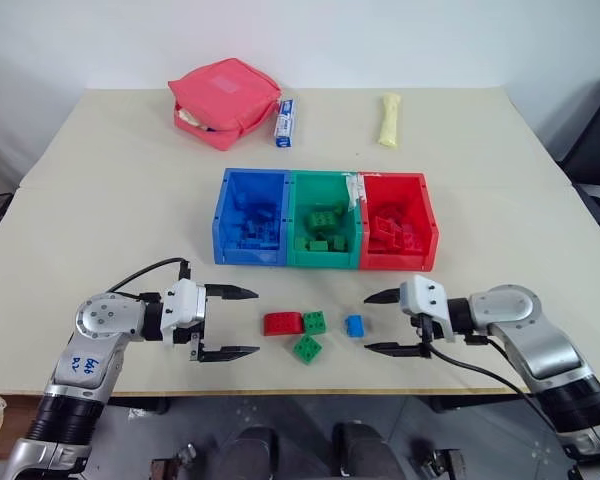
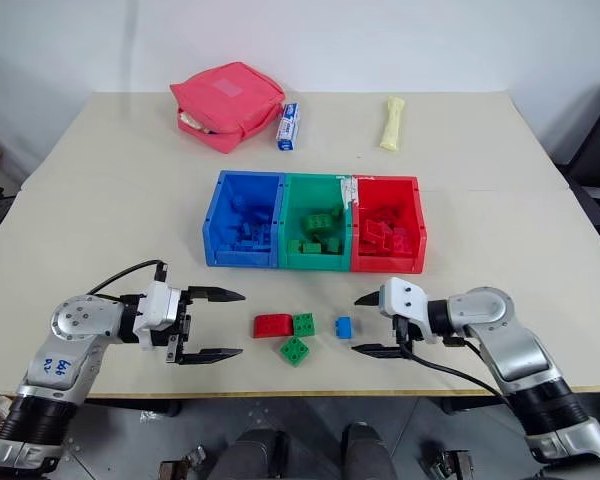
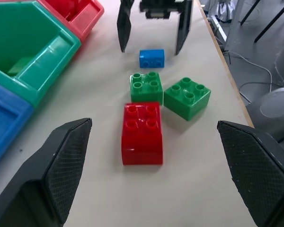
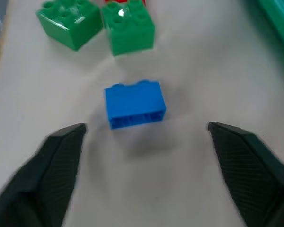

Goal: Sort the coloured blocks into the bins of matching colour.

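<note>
We see our left gripper [image 1: 228,322] low over the desk [image 1: 100,200], with its two black fingers spread wide and nothing between them. It points at the red block [image 1: 282,323], but it is not touching it.

Our right gripper [image 1: 382,322] is on the other side, pointing back the other way. Its fingers are spread apart too, and they hold nothing. The little blue block [image 4: 134,104] sits on the desk just in front of them, not touching.

Between our two grippers lie four blocks. The red one touches a green block [image 1: 315,322]. Another green block [image 1: 307,348] sits just beside those, nearer the desk's front edge. The blue one sits a little apart.

Behind them are the joined bins: blue bin [image 1: 250,215], green bin [image 1: 323,217], red bin [image 1: 398,220]. Each has blocks of its own colour inside.
</note>
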